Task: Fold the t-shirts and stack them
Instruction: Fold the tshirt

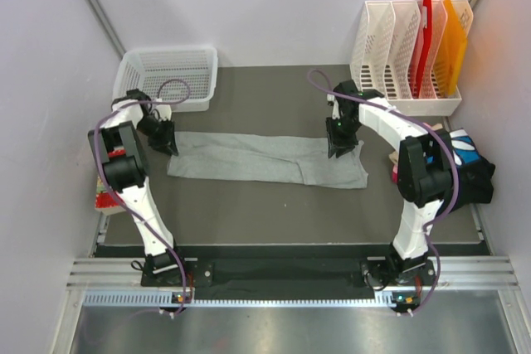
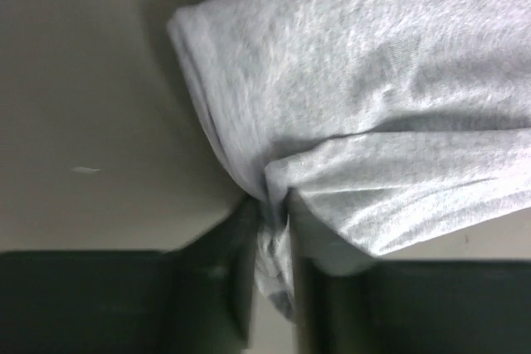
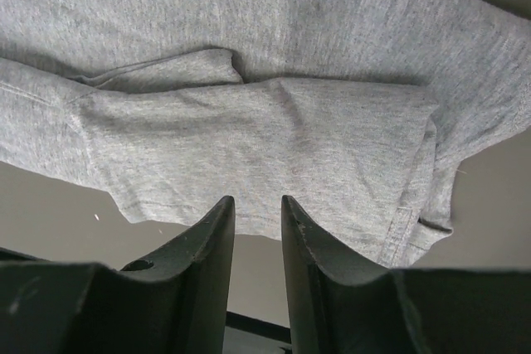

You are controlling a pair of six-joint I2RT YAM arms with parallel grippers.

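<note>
A plain light grey t-shirt (image 1: 265, 159) lies folded into a long strip across the middle of the table. My left gripper (image 1: 166, 143) is at its left end and is shut on a bunched bit of the cloth; the left wrist view shows the gripper (image 2: 274, 205) with cloth (image 2: 373, 80) pinched between the fingers. My right gripper (image 1: 340, 148) is over the shirt's right end. In the right wrist view this gripper (image 3: 257, 205) has its jaws a little apart with nothing between them, just above the edge of the shirt (image 3: 265, 122).
A white mesh basket (image 1: 170, 76) stands at the back left. A white file rack (image 1: 406, 47) with red and orange folders stands at the back right. Black and blue-and-white shirts (image 1: 469, 163) lie at the right edge, and a red patterned item (image 1: 106, 196) at the left edge.
</note>
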